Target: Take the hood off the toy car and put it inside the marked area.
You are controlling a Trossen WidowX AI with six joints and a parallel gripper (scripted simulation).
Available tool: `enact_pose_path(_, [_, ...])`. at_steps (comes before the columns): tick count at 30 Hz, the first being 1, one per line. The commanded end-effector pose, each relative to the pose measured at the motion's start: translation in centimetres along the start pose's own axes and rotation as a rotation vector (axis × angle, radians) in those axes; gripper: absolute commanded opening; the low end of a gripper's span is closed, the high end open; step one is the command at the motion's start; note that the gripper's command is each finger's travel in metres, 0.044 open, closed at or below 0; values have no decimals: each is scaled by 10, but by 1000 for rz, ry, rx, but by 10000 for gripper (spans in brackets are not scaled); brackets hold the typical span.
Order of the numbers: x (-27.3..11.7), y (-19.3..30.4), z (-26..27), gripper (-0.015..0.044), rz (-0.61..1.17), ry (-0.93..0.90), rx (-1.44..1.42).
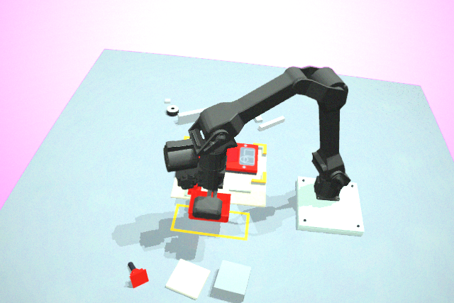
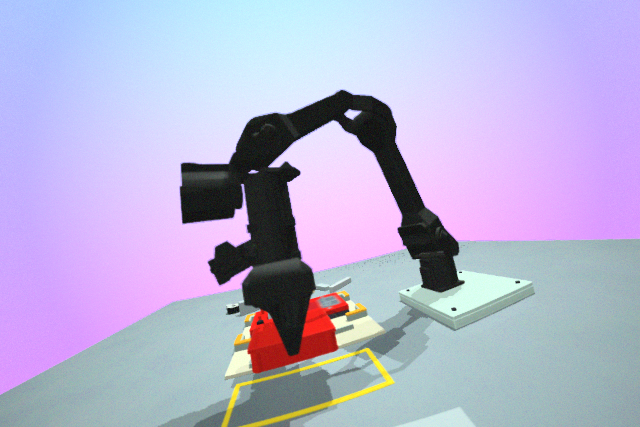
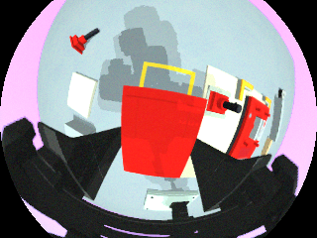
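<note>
- One red hood (image 1: 225,209) (image 2: 320,342) (image 3: 160,131) is off the toy car (image 1: 233,162) (image 2: 341,303) (image 3: 245,129), held above the table (image 1: 91,167) (image 2: 129,375) (image 3: 238,45); in the top view it overlaps the rear line of the marked area.
- The gripper (image 1: 207,207) (image 2: 293,352) (image 3: 158,135) points downward, its jaws pinching the hood from opposite sides.
- The marked area (image 1: 208,234) (image 2: 392,382) (image 3: 168,66) is a yellow outline on the table, beside the cream board.
- The cream board (image 1: 256,199) (image 2: 369,330) (image 3: 215,124) bears the car, with yellow corner brackets (image 1: 264,148) (image 2: 357,311) (image 3: 245,86) around it.
- A red block with a black peg (image 1: 193,189) (image 3: 216,102) is on the board, beside the car.
- Another red piece with a black stem (image 1: 139,277) (image 3: 77,44) lies on the table, well apart from the board.
- Near the marked area's far side from the board are a white square tile (image 1: 188,278) (image 3: 81,94) and a grey block (image 1: 232,278) (image 3: 79,128), just beside each other.
- Beyond the car are a black-and-white ring (image 1: 167,110) (image 2: 232,308) and a slim white bar (image 1: 271,123) (image 2: 341,284).
- The arm (image 1: 264,96) (image 2: 315,117) arches over from its pale base plate (image 1: 308,222) (image 2: 465,311) (image 3: 156,199), to one side of the board.
</note>
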State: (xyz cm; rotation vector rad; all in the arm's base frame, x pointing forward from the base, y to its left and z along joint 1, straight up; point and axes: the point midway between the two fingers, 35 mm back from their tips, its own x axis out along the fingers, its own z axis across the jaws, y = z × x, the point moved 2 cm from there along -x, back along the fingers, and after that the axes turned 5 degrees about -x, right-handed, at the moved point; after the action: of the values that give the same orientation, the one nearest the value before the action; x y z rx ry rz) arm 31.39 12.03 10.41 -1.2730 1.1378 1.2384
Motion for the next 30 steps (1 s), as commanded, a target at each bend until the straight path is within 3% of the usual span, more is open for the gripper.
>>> enact_pose_path(1, [6,2,0,0,8,0,4])
enact_pose_path(30, [30,5,-1,0,8,0,4])
